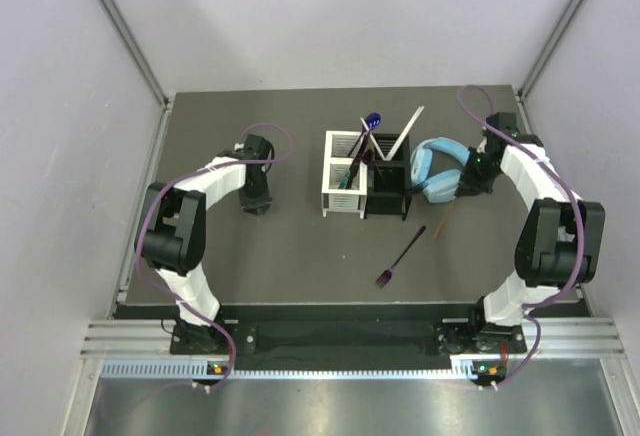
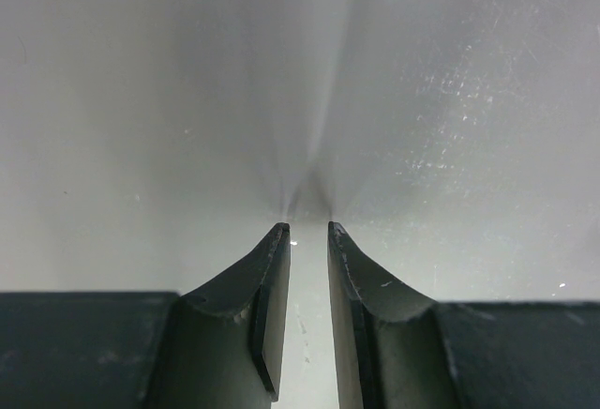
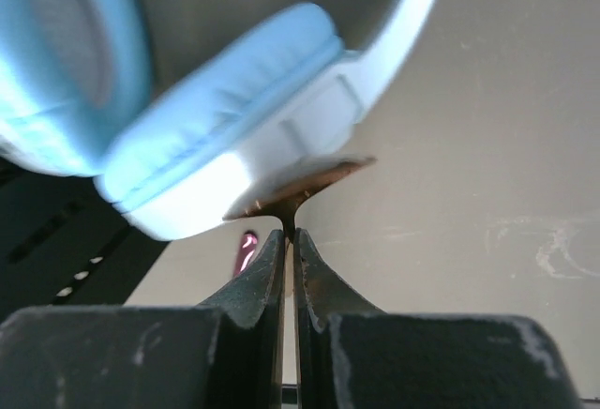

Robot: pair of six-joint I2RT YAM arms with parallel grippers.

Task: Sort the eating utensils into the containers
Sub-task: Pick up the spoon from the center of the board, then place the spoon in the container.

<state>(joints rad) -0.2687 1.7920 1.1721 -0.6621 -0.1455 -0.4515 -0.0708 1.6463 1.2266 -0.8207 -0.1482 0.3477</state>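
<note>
The right jaws closed on a brown stick [image 3: 314, 179]
Headphones [image 3: 216, 118] just beyond their tips; left jaws slightly parted, empty

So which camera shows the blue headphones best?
The top camera: the whole headphones show beside the black container. The right wrist camera sees only the blurry ear pads and part of the headband up close; the left wrist camera sees none.

Dark flat tabletop [image 1: 250, 266], centre: white slotted two-compartment caddy [image 1: 343, 188] is standing left of and against black slotted two-compartment caddy [image 1: 388, 191]. Iridescent purple-blue metal spoon [image 1: 372, 121] and pale white thin stick [image 1: 408, 128] are leaning in the latter. Light-blue padded headphones [image 1: 438, 169] are lying just right of it. Purple-blue metal fork [image 1: 403, 254] is lying in front, with thin brown wooden stick [image 1: 443, 221] to its right.
</note>
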